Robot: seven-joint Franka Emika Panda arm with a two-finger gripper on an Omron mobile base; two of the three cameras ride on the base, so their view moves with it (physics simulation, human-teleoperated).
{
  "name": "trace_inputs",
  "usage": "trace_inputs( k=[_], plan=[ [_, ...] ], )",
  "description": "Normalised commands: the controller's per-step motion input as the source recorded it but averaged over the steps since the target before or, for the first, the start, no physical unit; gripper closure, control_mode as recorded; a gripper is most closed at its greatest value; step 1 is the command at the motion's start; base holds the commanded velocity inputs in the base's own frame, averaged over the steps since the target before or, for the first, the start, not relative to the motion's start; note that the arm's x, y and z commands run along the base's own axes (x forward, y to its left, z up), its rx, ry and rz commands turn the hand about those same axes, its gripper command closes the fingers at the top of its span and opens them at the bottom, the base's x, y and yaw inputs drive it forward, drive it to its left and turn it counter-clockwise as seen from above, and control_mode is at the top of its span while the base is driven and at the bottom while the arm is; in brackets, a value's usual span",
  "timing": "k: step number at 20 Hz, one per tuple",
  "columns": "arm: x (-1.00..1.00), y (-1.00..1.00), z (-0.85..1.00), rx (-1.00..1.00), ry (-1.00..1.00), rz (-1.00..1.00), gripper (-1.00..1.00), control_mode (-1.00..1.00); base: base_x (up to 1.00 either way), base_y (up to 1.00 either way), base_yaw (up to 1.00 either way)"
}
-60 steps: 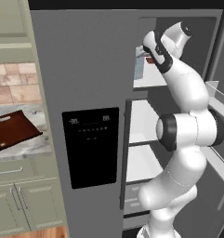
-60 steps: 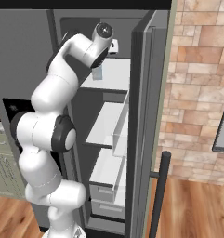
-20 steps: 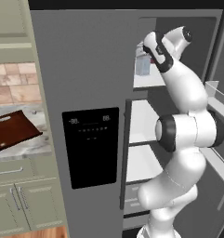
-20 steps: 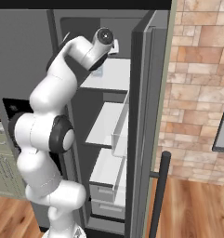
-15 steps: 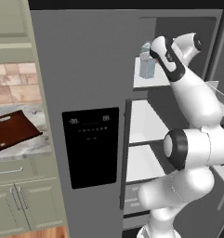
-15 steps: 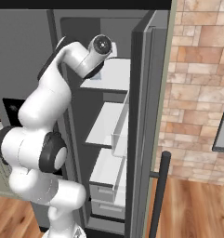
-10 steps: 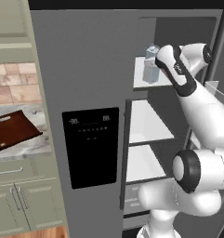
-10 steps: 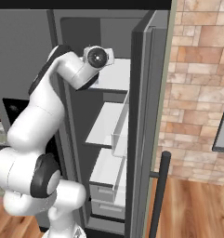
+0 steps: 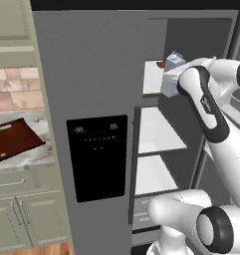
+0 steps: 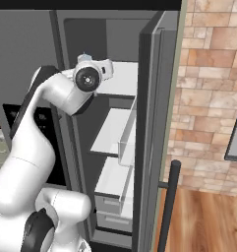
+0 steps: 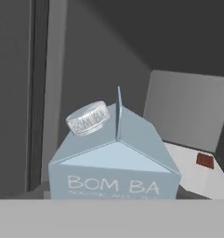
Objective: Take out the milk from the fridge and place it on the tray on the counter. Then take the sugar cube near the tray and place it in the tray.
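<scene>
**Claw** (image 9: 167, 84): at the top shelf level of the open fridge (image 9: 91, 74). Its tips are hidden under the carton in the hand view. Judged clamped on the milk (image 11: 115, 162), since the carton has travelled with the hand.

**Milk**: pale blue carton, gabled top and white cap, upright, close up against the hand. A second ago it stood further back on the top shelf (image 9: 151, 77); it now sits further out toward the door opening, while the arm has swung its elbow out to the right.

**Shelf**: a small red-brown item (image 11: 205, 161) lies behind the carton.

**Tray** (image 9: 14, 139): on the counter (image 9: 37, 157), well to the left of the fridge, with nothing on it.

**Sugar cube**: too small to make out.

**Meaning**: the pick looks done and the withdrawal begun. Carrying it to the tray, then the cube, are not yet done.
</scene>
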Motion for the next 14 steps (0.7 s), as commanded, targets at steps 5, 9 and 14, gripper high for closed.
trace_inputs(
  k=[5, 9, 14],
  plan=[
    [-0.97, 0.04, 0.34, 0.00, 0.15, -0.14, 1.00, -1.00, 0.00, 0.00, 0.00],
    [-0.94, 0.00, 0.09, 0.00, 0.10, -0.24, 1.00, -1.00, 0.00, 0.00, 0.00],
    [-0.86, 0.02, -0.11, 0.01, 0.00, -0.26, 1.00, -1.00, 0.00, 0.00, 0.00]
  ],
)
